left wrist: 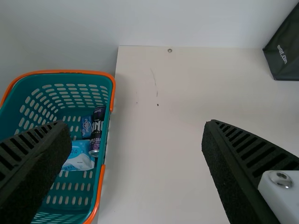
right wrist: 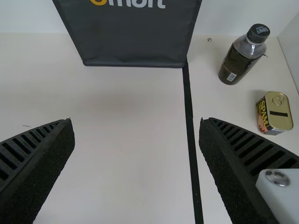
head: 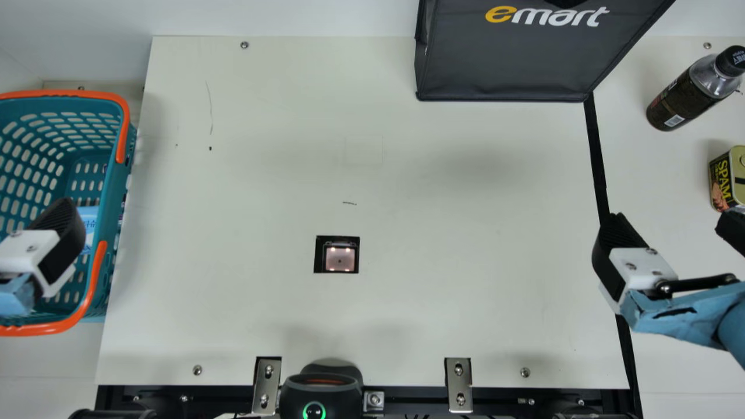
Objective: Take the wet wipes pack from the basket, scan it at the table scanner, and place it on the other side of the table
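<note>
Ready for a pick, by the look of it: hanging over the basket (head: 110, 195) with the left gripper (left wrist: 135, 127), holding nothing between widely parted fingers, probably to leave room for closing round a soft pouch. Find the wet wipes pack (left wrist: 78, 157) lying inside the basket, beside a dark can (left wrist: 96, 131) and a small blue box (left wrist: 86, 127), so in need of lifting clear before any scan. Judge the task as barely begun, with 3 stages left: grasp, scan, set down.

Notice the scanner (head: 339, 259), set into the tabletop (head: 233, 297) between the arms, presumably to suit a pass from left to right. Likely calls for turning the printed code down toward the glass; can't tell the code's position from here.

Waiting near the black strip (head: 596, 157) with the right gripper (right wrist: 136, 122), also open and empty, perhaps to keep out of the way or to help later. Beyond the strip, 1 bottle (head: 678, 102) and 1 tin (head: 722, 180), standing apart, possibly to leave space for more goods.

Watch for snagging on the basket's rim, or pinching the can along with the pack.
</note>
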Robot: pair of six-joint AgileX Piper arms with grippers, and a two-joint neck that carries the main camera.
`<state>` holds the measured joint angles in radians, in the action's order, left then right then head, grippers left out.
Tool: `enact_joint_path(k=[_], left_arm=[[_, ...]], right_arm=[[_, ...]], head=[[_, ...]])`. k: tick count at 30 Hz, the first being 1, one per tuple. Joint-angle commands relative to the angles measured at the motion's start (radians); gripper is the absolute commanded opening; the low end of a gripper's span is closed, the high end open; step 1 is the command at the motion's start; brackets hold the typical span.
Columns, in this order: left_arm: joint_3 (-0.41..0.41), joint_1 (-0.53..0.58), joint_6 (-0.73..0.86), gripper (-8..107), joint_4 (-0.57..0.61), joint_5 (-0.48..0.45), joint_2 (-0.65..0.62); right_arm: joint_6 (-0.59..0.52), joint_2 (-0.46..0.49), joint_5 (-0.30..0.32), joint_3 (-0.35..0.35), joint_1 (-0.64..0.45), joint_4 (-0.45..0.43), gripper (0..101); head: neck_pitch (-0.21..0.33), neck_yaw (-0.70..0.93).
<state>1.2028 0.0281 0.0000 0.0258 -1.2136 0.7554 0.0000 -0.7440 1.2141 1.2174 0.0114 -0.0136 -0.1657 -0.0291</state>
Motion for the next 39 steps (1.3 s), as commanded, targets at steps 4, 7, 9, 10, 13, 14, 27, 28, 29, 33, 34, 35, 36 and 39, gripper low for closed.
enact_joint_path(k=[4,7,9,10,13,14,27,28,29,33,34,35,36,39], left_arm=[[0.000,0.000,0.000,90,0.000,0.000,0.000],[0.000,0.000,0.000,90,0.000,0.000,0.000],[0.000,0.000,0.000,90,0.000,0.000,0.000],[0.000,0.000,0.000,90,0.000,0.000,0.000],[0.000,0.000,0.000,90,0.000,0.000,0.000],[0.000,0.000,0.000,90,0.000,0.000,0.000],[0.000,0.000,0.000,90,0.000,0.000,0.000],[0.000,0.001,-0.001,90,-0.001,0.001,0.001],[-0.001,-0.001,-0.002,90,-0.002,0.003,0.002],[-0.009,-0.035,-0.026,90,-0.018,0.028,0.009],[-0.011,-0.049,-0.037,90,-0.025,0.037,0.012],[-0.013,-0.066,-0.048,90,-0.030,0.046,0.015],[-0.014,-0.082,-0.063,90,-0.037,0.054,0.019],[-0.020,-0.139,-0.109,90,-0.057,0.082,0.029]], right_arm=[[0.000,0.000,-0.001,0.000,0.000,0.000,95],[0.000,0.000,-0.001,0.000,0.000,0.000,95],[0.000,0.000,-0.001,0.000,0.000,0.000,95],[0.000,0.000,-0.001,0.000,0.000,0.000,95],[0.000,0.000,-0.001,0.000,0.000,0.000,95],[0.000,0.000,-0.001,0.000,0.000,0.000,95],[0.000,0.000,-0.001,0.000,0.000,0.000,95],[0.000,0.000,-0.001,0.000,0.000,0.000,95],[0.000,0.000,-0.001,0.000,0.000,0.000,95],[0.000,0.000,-0.001,0.000,0.000,0.000,95],[0.000,0.000,-0.001,0.000,0.000,0.000,95],[0.000,0.000,-0.001,0.000,0.000,0.000,95],[0.000,0.000,-0.001,0.000,0.000,0.001,95],[0.000,0.000,-0.001,0.000,0.000,0.001,95]], head=[[0.027,0.095],[0.027,0.165],[0.027,0.211],[0.027,0.235],[0.027,0.305],[0.027,0.328],[0.027,0.351],[0.027,0.351],[0.027,0.351],[0.027,0.351],[0.027,0.351],[0.027,0.351],[0.027,0.351],[0.027,0.351]])
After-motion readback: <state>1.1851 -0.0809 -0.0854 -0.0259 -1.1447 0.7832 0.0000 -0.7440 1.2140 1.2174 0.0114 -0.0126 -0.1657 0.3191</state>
